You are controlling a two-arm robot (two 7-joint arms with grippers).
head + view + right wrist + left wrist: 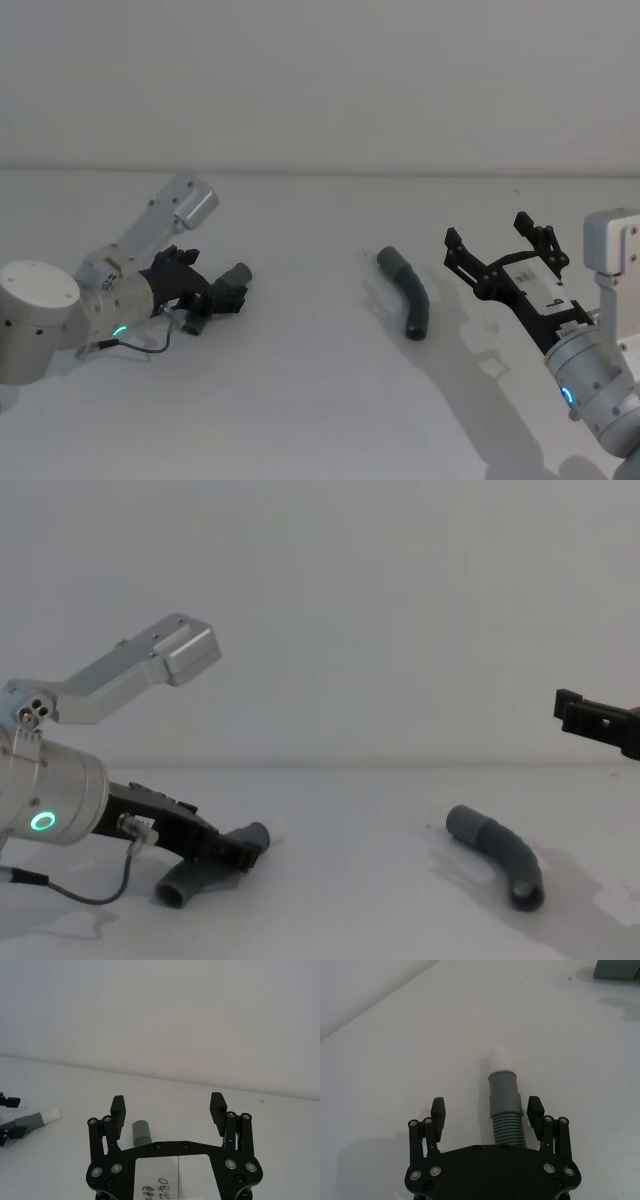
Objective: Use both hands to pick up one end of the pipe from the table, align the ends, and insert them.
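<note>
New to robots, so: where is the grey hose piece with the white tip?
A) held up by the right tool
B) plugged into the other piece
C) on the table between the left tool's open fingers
C: the white-tipped piece lies on the table, the open left tool straddling it.

Dark-grey ribbed pipe [408,288], white tip [502,1058], black fingers [438,1110], white table [320,400], green ring light [41,822]

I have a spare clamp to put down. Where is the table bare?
Bare: the table between the white-tipped piece and the curved grey piece, and the near strip in front of both. Crowded: the left, where the open left gripper straddles the white-tipped piece, and the right, by the open right gripper.
</note>
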